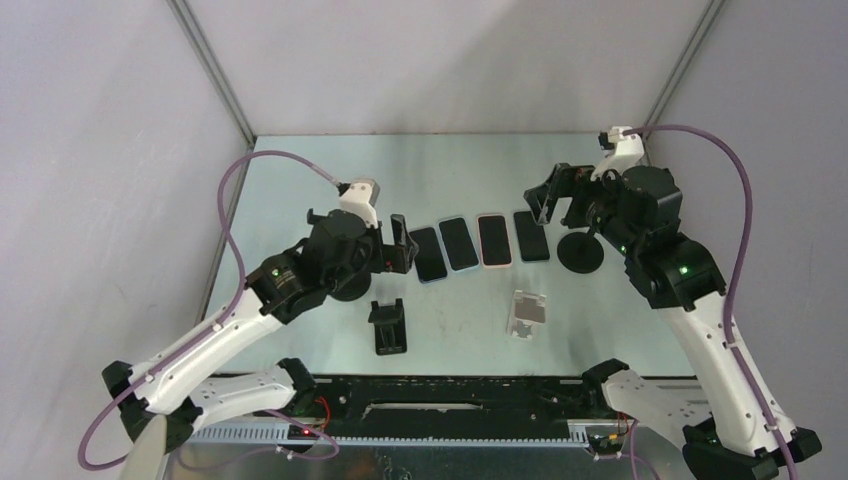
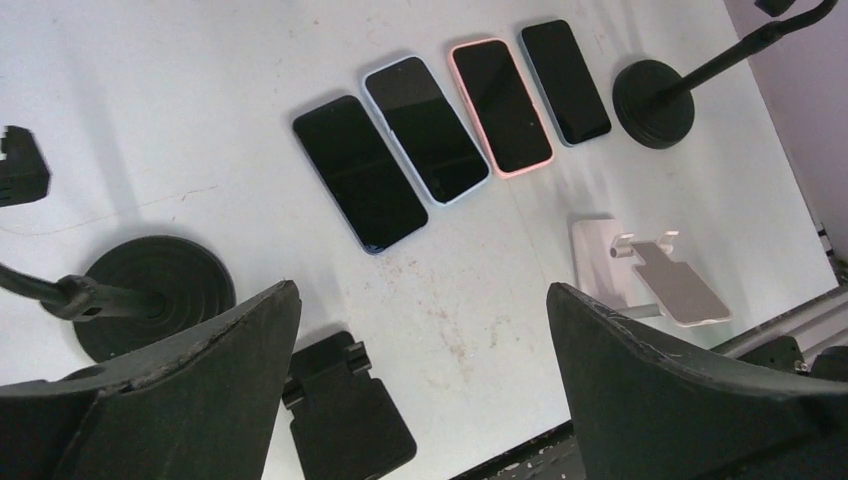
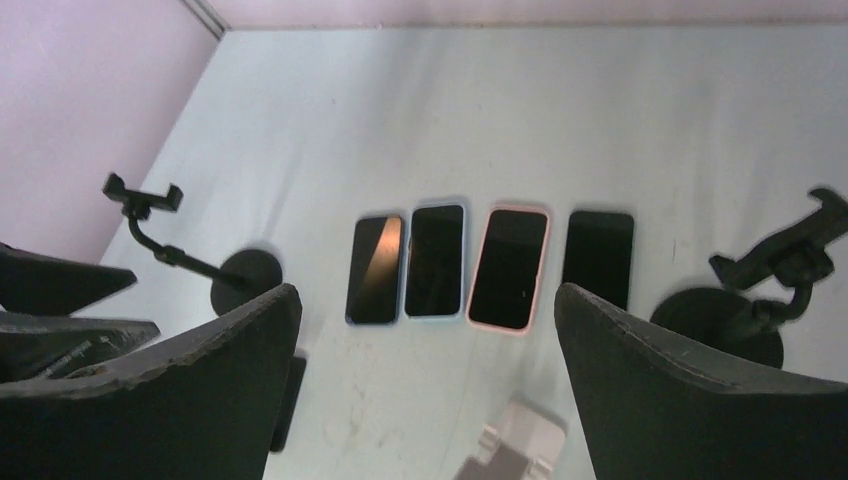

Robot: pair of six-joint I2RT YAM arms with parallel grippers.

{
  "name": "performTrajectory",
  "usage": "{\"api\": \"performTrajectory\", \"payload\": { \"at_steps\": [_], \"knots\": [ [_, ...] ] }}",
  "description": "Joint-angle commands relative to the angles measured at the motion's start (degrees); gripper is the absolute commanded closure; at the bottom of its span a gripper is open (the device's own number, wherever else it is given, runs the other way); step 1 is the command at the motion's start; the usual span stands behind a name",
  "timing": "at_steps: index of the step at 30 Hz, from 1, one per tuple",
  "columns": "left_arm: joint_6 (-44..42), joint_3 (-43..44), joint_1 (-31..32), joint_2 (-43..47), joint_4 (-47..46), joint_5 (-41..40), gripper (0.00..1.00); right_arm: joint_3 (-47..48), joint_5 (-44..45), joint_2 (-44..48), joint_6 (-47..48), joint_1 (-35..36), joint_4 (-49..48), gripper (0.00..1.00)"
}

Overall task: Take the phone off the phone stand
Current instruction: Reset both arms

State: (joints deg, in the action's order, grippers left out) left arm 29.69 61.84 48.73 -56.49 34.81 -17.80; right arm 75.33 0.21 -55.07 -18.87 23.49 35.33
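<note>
Left claw (image 1: pixel 404 245): jaws wide, gripping nothing, at the left end of the phone row.
Right claw (image 1: pixel 558 200): jaws wide, empty, just upper right of the row.
Phones (image 1: pixel 494 240): four lay flat side by side on the counter (image 1: pixel 450 170), mid-frame, off every stand.
Stands: round-base stand (image 1: pixel 581 250) right of the row; black folding stand (image 1: pixel 388 327) and white stand (image 1: pixel 527 315) below it.

I see a flat, pale grey metal table (image 1: pixel 300 180) under me. Plain grey walls (image 1: pixel 100 100) stand on its left, far and right sides. A thin silver post (image 1: pixel 213 72) rises at the far left corner, and another silver post (image 1: pixel 690 52) at the far right. A black rail (image 1: pixel 450 400) runs along the near edge. Small brown scuff marks (image 2: pixel 440 335) dot the table.
</note>
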Motion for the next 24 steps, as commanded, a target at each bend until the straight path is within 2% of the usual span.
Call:
{"api": "performTrajectory", "payload": {
  "at_steps": [1,7,13,18,24],
  "knots": [
    [-2.81,-1.59,-0.22,3.33,-1.12,-4.3,0.0,-1.11,-0.66,3.82,-2.31,0.15,5.87,0.01],
    [-5.16,0.05,-0.29,6.92,4.25,-9.29,0.0,-2.32,2.13,12.78,-3.72,0.17,12.6,0.01],
    [-6.13,3.1,-0.26,12.12,13.16,-23.19,0.0,-7.99,7.39,25.15,-3.8,0.23,15.48,0.01],
    [-6.04,-2.4,-0.29,22.37,14.99,-28.11,0.0,-12.74,12.52,34.85,-2.05,0.1,14.43,0.01],
    [-4.71,-10.75,-0.22,35.05,14.3,-30.53,0.0,-15.4,15.19,38.01,-1.19,0.09,14.29,0.01]
  ]
}}
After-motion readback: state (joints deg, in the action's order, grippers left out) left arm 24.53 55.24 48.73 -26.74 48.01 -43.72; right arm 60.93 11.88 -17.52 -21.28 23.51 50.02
